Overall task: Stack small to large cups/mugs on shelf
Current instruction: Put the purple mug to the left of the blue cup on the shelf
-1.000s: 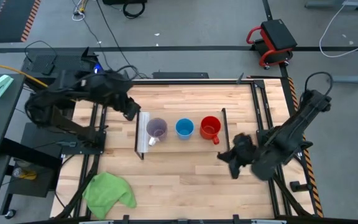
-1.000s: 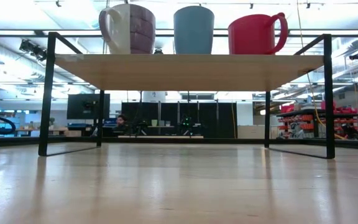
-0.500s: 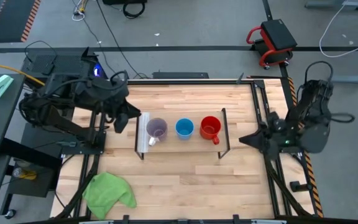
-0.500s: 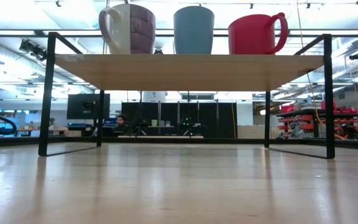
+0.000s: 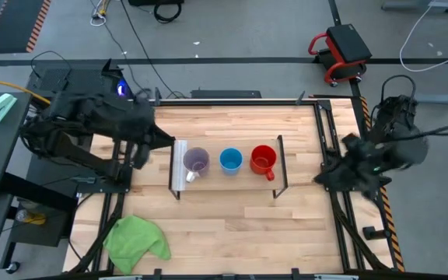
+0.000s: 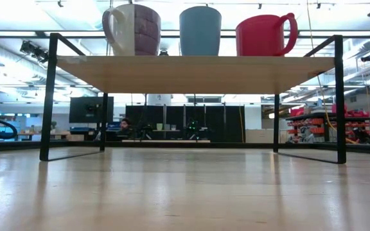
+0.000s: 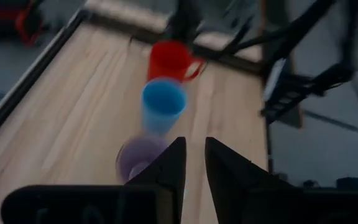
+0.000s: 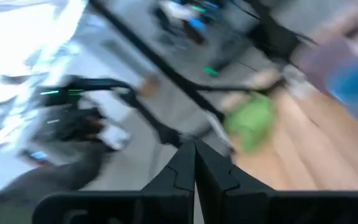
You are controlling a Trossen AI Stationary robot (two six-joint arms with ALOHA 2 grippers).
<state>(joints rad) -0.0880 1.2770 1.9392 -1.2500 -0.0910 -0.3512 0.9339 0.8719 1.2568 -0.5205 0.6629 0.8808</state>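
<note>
Three cups in a row on the shelf [image 5: 228,183], both robot arms off to the sides.

The purple mug [image 5: 196,162], light-blue cup [image 5: 231,160] and red mug [image 5: 264,159] stand upright, apart. The left hand [image 7: 191,163] — fingers narrowly parted, holding nothing — hangs just beyond the shelf's white-strip end, near the purple mug. The right hand [image 8: 195,163] — fingers pressed together, empty — sits at the worktop's [image 5: 239,225] right edge, well apart from the red mug.

Left gripper [image 7: 191,155] jaws slightly apart; right gripper [image 8: 195,155] jaws closed
</note>
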